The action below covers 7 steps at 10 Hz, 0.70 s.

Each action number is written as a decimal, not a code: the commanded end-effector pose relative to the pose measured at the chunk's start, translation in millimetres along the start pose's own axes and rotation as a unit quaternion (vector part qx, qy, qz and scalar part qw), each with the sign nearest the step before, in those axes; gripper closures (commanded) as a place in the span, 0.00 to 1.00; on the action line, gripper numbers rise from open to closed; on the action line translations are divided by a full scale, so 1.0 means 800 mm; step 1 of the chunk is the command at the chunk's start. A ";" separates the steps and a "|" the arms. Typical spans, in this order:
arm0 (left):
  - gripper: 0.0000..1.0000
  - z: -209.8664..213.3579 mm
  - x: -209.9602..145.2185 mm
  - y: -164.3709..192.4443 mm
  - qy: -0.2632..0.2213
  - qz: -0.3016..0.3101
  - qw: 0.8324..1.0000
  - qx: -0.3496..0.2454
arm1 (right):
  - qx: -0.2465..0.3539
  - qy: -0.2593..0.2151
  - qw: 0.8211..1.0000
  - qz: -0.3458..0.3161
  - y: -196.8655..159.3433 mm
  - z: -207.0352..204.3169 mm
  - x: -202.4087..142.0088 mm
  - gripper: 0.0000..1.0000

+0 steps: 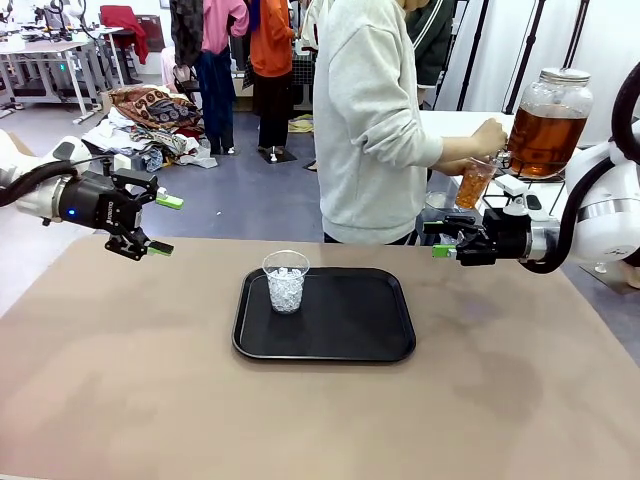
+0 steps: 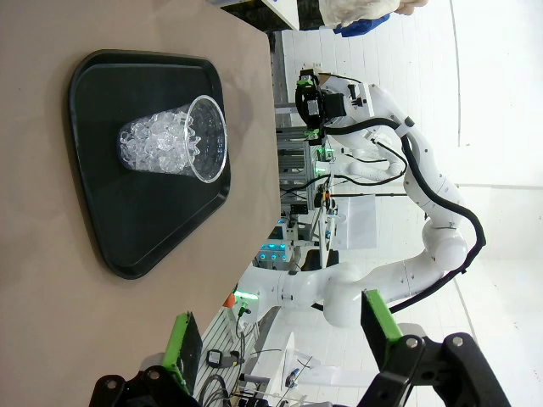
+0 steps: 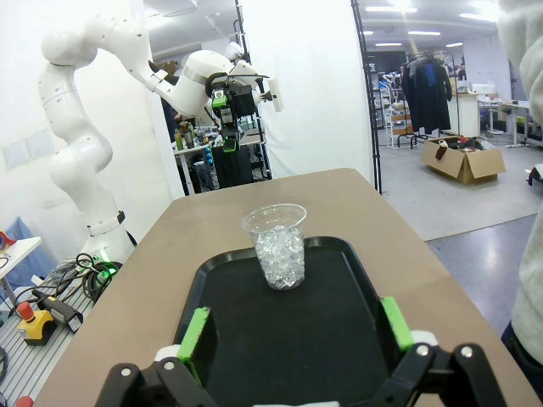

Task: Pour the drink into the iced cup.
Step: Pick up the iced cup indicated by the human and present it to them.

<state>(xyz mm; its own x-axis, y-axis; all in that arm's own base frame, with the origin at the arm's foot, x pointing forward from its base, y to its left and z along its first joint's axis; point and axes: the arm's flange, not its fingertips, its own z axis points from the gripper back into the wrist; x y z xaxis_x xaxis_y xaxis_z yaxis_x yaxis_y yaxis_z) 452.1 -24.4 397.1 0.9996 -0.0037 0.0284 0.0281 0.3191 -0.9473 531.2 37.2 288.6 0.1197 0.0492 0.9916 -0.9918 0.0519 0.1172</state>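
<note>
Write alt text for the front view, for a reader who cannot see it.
A clear cup of ice stands on a black tray on a brown table. Behind it, a person holds a second cup at a big glass jar of amber drink. The left gripper and right gripper hover open on either side.

table [image 1: 120,400]: brown top | on it: black tray [image 1: 350,315], near centre

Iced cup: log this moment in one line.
iced cup: upright on tray; left gripper: open, empty; right gripper: open, empty; person: filling small cup from drink jar
</note>
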 end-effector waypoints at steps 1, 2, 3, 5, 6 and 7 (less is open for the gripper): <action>0.00 0.000 0.001 -0.001 0.000 0.003 1.000 -0.002 | 0.001 0.001 1.000 0.000 -0.001 -0.002 0.004 0.00; 0.00 0.000 0.001 -0.001 0.000 0.003 1.000 -0.002 | 0.001 0.001 1.000 0.000 -0.001 -0.002 0.004 0.00; 0.00 0.000 0.001 -0.001 0.000 0.003 1.000 -0.002 | 0.001 0.001 1.000 0.000 -0.001 -0.002 0.004 0.00; 0.00 0.000 0.001 -0.001 0.000 0.003 1.000 -0.002 | 0.001 0.001 1.000 0.000 -0.001 -0.002 0.004 0.00; 0.00 0.000 0.001 -0.001 0.000 0.003 1.000 -0.002 | 0.001 0.001 1.000 0.000 -0.001 -0.002 0.004 0.00; 0.00 0.000 0.001 -0.001 0.000 0.003 1.000 -0.002 | 0.001 0.001 1.000 0.000 -0.001 -0.002 0.004 0.00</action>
<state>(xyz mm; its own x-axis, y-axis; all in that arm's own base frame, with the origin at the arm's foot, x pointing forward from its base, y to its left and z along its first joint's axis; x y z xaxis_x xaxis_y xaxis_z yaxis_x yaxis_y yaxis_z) 452.1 -24.4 397.1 0.9996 -0.0037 0.0284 0.0281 0.3191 -0.9473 531.2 37.2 288.6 0.1197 0.0492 0.9916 -0.9918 0.0519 0.1172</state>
